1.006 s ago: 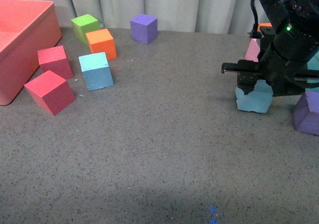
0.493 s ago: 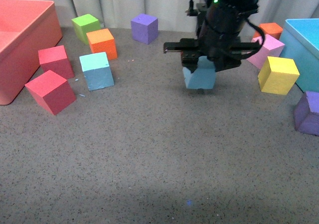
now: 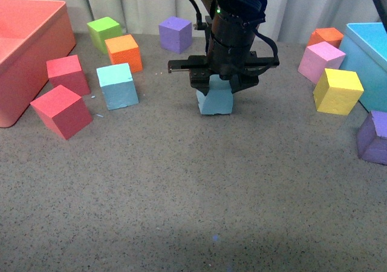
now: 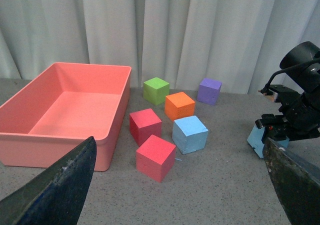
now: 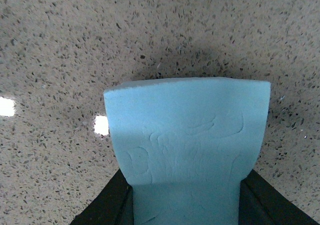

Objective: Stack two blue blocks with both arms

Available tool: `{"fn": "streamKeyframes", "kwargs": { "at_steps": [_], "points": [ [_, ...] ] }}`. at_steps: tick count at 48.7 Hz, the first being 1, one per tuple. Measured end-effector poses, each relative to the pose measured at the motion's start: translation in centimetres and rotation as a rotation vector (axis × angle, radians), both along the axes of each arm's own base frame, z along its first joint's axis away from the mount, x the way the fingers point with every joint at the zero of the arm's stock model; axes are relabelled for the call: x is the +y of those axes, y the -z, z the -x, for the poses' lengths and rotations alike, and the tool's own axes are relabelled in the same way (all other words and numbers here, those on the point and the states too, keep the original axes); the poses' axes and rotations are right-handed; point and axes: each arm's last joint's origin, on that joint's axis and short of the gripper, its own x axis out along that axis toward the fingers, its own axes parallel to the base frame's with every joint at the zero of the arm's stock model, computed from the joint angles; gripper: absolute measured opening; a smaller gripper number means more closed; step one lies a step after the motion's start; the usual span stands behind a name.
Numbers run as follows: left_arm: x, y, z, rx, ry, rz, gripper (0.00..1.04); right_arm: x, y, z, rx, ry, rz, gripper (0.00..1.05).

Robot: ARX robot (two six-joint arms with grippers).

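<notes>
My right gripper (image 3: 214,89) is shut on a sky-blue block (image 3: 215,98) and holds it near the middle of the table, low over the surface. In the right wrist view the block (image 5: 187,135) takes up the lower middle of the frame, squeezed between the black fingers (image 5: 107,205). It also shows in the left wrist view (image 4: 257,139). The other blue block (image 3: 117,86) stands on the table to the left, also in the left wrist view (image 4: 190,134). My left gripper (image 4: 180,185) is open and empty, its fingertips (image 4: 60,185) at the frame's edges, back from the blocks.
A salmon bin (image 3: 24,54) is at far left, with two red cubes (image 3: 60,110), an orange cube (image 3: 123,52) and a green cube (image 3: 103,31) beside the resting blue block. A purple cube (image 3: 175,34) is behind. Pink (image 3: 321,61), yellow (image 3: 337,90), purple (image 3: 373,138) cubes and a cyan bin (image 3: 369,60) stand at right.
My right arm has carried the blue block leftward from the right side of the table to the middle, closer to the other blue block. The resting cubes have not moved.
</notes>
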Motion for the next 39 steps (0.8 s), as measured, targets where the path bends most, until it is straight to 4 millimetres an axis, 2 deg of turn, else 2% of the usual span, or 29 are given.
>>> {"fn": "streamKeyframes", "kwargs": {
  "at_steps": [12,19,27,28,30,39],
  "points": [
    [0.0,0.0,0.0,0.000,0.000,0.000,0.98,0.4,0.3,0.1,0.011,0.004,0.002,0.39],
    [0.0,0.0,0.0,0.000,0.000,0.000,0.98,0.5,0.3,0.2,0.011,0.003,0.000,0.58],
    [0.0,0.0,0.0,0.000,0.000,0.000,0.98,0.7,-0.1,0.1,-0.008,0.012,-0.027,0.88],
    [0.0,0.0,0.0,0.000,0.000,0.000,0.98,0.6,-0.4,0.1,-0.017,0.015,-0.033,0.93],
    [0.0,0.0,0.0,0.000,0.000,0.000,0.98,0.6,-0.9,0.2,-0.030,0.021,-0.044,0.97],
    [0.0,0.0,0.0,0.000,0.000,0.000,0.98,-0.2,-5.5,1.3,-0.145,0.021,-0.050,0.95]
  ]
}}
